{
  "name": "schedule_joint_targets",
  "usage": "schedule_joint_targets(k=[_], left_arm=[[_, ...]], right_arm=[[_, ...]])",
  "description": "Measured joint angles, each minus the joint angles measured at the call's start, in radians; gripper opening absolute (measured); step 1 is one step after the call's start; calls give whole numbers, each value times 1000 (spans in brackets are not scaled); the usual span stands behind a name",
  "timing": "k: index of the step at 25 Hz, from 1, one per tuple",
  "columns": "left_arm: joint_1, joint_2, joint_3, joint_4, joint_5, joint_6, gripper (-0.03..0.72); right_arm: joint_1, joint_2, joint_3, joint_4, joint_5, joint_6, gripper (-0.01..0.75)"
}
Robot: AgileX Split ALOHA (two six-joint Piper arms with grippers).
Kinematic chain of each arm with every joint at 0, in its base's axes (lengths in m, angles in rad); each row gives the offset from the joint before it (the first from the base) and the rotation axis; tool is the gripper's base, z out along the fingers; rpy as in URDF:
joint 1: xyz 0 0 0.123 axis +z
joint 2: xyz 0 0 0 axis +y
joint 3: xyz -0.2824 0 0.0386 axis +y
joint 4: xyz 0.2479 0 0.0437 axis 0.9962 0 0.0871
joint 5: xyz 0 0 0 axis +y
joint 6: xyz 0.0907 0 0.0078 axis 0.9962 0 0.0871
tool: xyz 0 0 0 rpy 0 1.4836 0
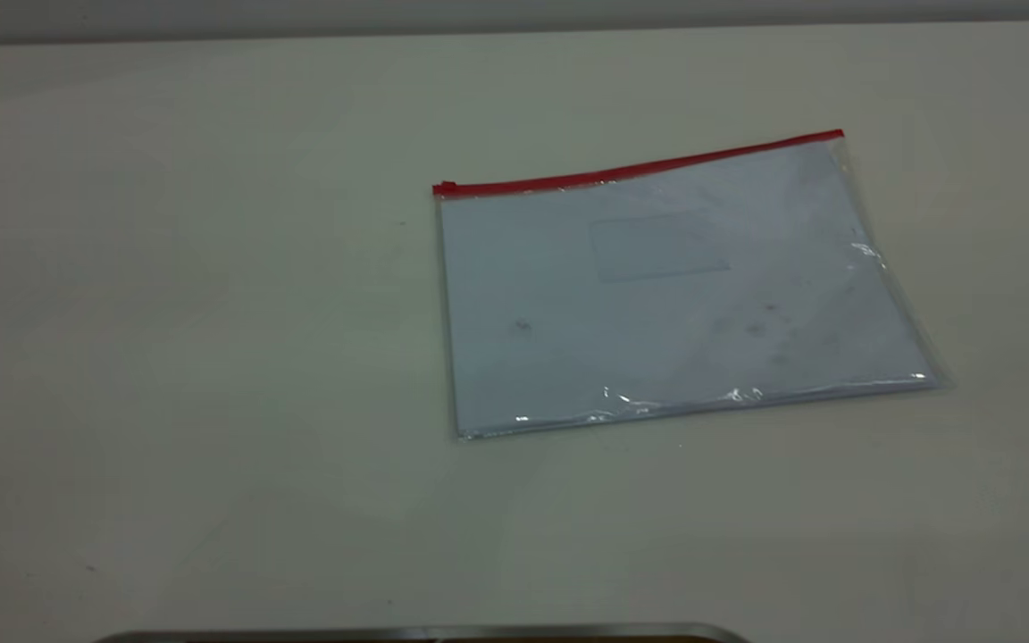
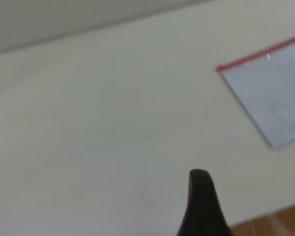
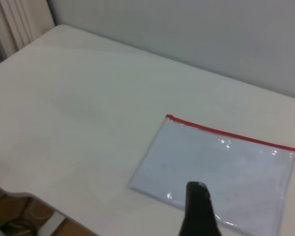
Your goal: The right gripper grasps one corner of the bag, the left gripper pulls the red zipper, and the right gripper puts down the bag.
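The bag (image 1: 675, 295) lies flat on the worktop (image 1: 211, 357), toward its far right corner, zipper (image 1: 639, 167) along the far edge with the slider at its left end. Nothing has started: you have no corner held. Left gripper (image 2: 201, 206) and right gripper (image 3: 199, 211) hang clear; I cannot tell whether their jaws are parted.

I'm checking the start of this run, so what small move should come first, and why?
Probably the right hand should descend toward the corner of the bag at the red zipper's far end from the slider. The bag lies flat and untouched on the table, and both hands are away from it.
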Motion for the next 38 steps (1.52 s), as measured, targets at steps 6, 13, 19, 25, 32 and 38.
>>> schedule_joint_targets(k=[6, 13, 19, 25, 32, 38], left_arm=[[0, -138, 204, -30, 0, 7, 584], [0, -230, 362, -75, 0, 43, 583], [0, -233, 455, -78, -21, 43, 583], [0, -233, 485, -81, -49, 43, 583], [0, -233, 494, -81, -48, 43, 582], [0, -233, 494, -81, -48, 43, 582]], right_arm=[[0, -95, 132, -150, 0, 1, 573], [0, -143, 264, -335, -46, 71, 573], [0, -181, 304, -423, -84, 128, 573], [0, -181, 326, -425, -88, 136, 573], [0, -181, 326, -422, -91, 177, 573], [0, -181, 327, -422, -93, 180, 573]])
